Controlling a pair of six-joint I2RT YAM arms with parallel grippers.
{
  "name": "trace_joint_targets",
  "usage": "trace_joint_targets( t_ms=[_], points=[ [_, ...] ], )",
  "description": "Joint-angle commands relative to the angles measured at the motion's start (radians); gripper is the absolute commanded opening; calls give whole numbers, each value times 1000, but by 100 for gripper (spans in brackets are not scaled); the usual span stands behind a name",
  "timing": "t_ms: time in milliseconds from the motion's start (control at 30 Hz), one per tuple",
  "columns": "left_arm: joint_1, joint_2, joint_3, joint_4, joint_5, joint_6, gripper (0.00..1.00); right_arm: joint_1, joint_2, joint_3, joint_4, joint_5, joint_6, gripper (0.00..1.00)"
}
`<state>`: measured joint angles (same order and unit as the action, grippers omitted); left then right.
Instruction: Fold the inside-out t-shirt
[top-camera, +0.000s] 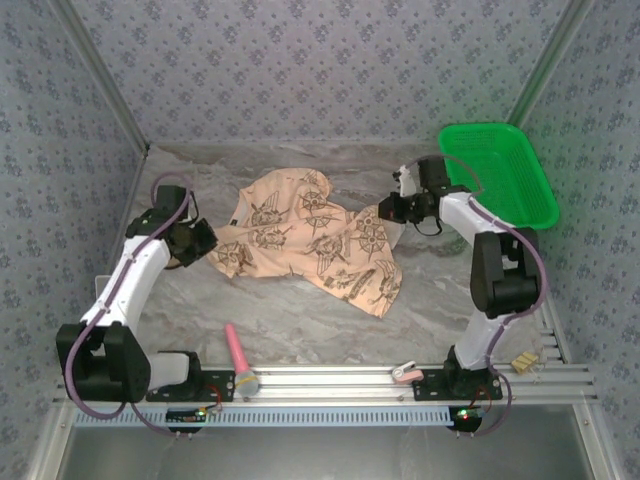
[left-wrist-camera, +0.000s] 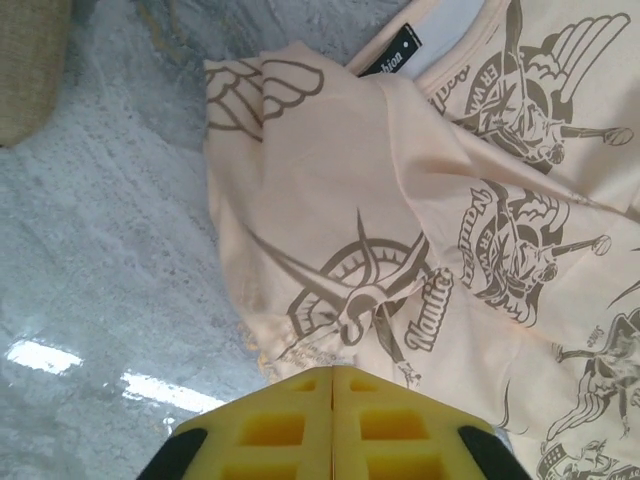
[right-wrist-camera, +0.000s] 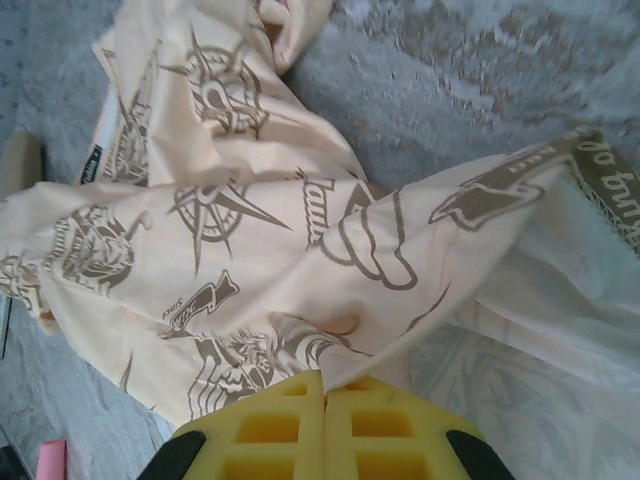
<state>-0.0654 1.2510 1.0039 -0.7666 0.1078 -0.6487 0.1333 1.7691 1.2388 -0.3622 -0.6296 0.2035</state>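
Both arms reach forward, left end effector and right end effector clamped closed.

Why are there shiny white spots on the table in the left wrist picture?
Left wrist: light glaring off the glossy table, shirt print sharp. Right wrist: no glare, shirt crisp. Top view: even light, faint shadows.

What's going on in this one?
Two robot arms are working on a peach t-shirt with nautical prints, which lies crumpled in the middle of the table. The left pincer is shut above the shirt's left edge, and the right pincer is shut on a bunched fold at its right side. No neat fold has been made yet. A green basket sits at the far right, apart from the shirt.
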Motion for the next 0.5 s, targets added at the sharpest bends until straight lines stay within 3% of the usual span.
trace_joint_targets(
  t_ms=[0, 33, 100, 300, 467],
  points=[
    [9, -2, -59, -34, -26, -20, 50, -6, -30, -6, -11, -16, 25, 0],
    [13, 10, -79, -11, -4, -32, 58, -5, -27, -10, -7, -18, 28, 0],
    [22, 41, -106, 27, 27, -51, 62, -4, -18, -13, -10, -21, 28, 0],
    [39, 144, -111, 142, 77, -54, 61, -7, -23, -17, -14, -25, 21, 0],
    [39, 185, -136, 264, 156, -93, 52, -6, -27, -11, -24, -24, 15, 0]
  ],
)
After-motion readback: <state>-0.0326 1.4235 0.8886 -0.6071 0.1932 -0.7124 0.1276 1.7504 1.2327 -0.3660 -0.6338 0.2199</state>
